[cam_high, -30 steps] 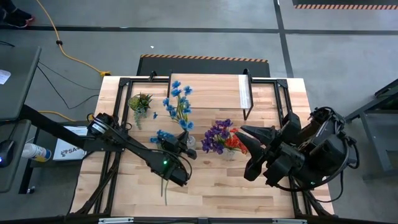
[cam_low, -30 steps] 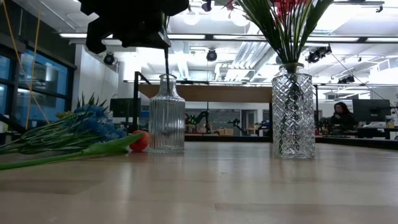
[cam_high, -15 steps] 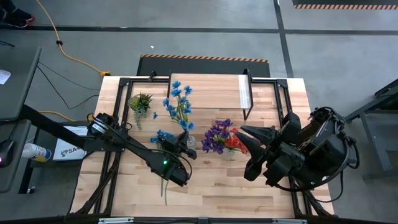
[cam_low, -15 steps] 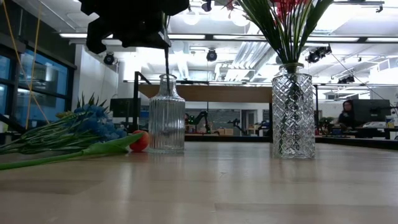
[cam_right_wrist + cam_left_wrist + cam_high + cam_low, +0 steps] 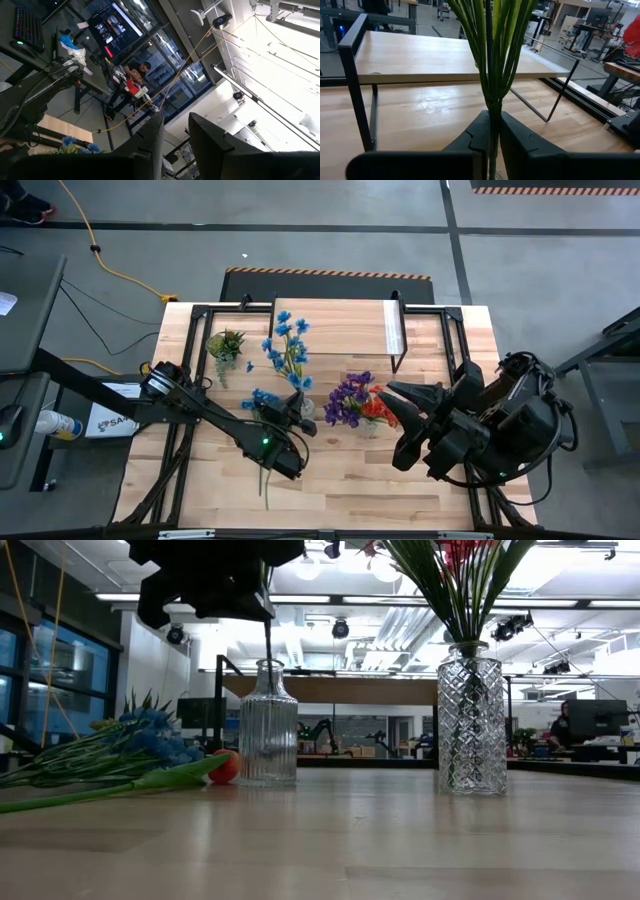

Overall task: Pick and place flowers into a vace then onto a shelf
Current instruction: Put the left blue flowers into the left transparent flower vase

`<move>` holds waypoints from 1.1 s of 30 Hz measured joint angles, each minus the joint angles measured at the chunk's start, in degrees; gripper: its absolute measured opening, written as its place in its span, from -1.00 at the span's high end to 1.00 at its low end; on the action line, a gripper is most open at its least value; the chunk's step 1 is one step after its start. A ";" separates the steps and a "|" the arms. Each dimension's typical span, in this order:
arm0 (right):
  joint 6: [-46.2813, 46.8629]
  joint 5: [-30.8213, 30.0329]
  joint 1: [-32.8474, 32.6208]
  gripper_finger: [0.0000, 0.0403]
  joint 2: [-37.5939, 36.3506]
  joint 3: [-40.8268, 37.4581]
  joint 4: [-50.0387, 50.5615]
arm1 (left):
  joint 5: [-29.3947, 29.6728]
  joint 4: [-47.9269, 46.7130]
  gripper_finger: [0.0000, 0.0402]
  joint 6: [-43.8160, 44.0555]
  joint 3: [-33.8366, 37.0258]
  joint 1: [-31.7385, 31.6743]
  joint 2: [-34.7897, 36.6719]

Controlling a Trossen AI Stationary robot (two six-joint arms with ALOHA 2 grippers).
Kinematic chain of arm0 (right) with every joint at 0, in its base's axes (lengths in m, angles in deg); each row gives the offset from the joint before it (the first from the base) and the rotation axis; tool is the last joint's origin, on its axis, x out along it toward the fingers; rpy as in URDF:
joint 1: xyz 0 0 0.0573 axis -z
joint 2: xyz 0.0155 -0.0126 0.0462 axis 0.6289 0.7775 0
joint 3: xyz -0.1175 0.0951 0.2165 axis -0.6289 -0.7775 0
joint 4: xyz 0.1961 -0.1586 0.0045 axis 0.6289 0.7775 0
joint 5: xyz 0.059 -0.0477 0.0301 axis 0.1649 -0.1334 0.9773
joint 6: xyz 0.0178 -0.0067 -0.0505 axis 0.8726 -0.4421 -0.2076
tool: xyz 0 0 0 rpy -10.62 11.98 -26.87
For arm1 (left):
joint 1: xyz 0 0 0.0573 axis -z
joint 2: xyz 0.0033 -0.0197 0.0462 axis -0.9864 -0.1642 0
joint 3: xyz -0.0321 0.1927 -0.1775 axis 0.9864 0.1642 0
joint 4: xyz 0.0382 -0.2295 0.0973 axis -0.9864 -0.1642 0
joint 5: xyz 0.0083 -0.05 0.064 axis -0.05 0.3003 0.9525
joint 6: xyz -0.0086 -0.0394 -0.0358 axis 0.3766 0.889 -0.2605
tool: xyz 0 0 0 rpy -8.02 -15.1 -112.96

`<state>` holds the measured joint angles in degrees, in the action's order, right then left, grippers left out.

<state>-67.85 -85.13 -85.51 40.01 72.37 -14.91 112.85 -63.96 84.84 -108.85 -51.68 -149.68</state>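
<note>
My left gripper (image 5: 292, 413) hangs over the ribbed glass vase (image 5: 268, 725), shut on a bunch of green flower stems (image 5: 492, 60). One thin stem (image 5: 268, 640) drops from it into the vase's mouth. Blue blooms (image 5: 287, 345) show just beyond it, toward the shelf. More blue flowers with an orange bloom (image 5: 225, 768) lie flat on the table left of the vase. The diamond-cut vase (image 5: 470, 720) stands upright with red and purple flowers (image 5: 355, 402) in it. The light-wood shelf (image 5: 340, 325) is at the far side. My right gripper (image 5: 400, 423) waits open at the table's right. My left gripper pinches the bunched green stems at their lower part (image 5: 493, 112) between its two fingers (image 5: 479, 137). The fingers come level from the near side and lie across the stems. The stems rise upright beyond the fingers and fan out above. The lowest stem end reaches into the ribbed vase's mouth (image 5: 268, 664).
A small spiky potted plant (image 5: 225, 345) stands at the far left of the table. The shelf's black legs (image 5: 356, 75) rise beyond the held stems. Bare plank tabletop (image 5: 380, 490) lies along the near edge. People sit at desks in the room behind.
</note>
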 joint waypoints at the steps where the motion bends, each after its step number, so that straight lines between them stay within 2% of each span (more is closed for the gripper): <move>1: 0.01 0.01 0.01 0.59 0.00 -0.01 0.00 | 0.00 0.21 0.62 0.01 0.00 0.00 0.00; 9: 0.04 0.00 0.00 0.59 0.00 -0.01 -0.01 | -2.19 0.89 0.62 -0.35 -0.02 0.00 0.00; 15: 0.07 0.00 0.00 0.59 0.00 0.00 0.00 | -2.16 1.14 0.62 -4.22 -0.02 0.02 0.01; 33: 0.15 0.00 0.00 0.59 0.00 -0.01 0.00 | -1.77 1.17 0.60 -4.81 -0.04 0.01 0.02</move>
<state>-67.69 -85.13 -85.51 40.01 72.37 -14.91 111.08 -62.79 80.04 -108.89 -51.67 -149.65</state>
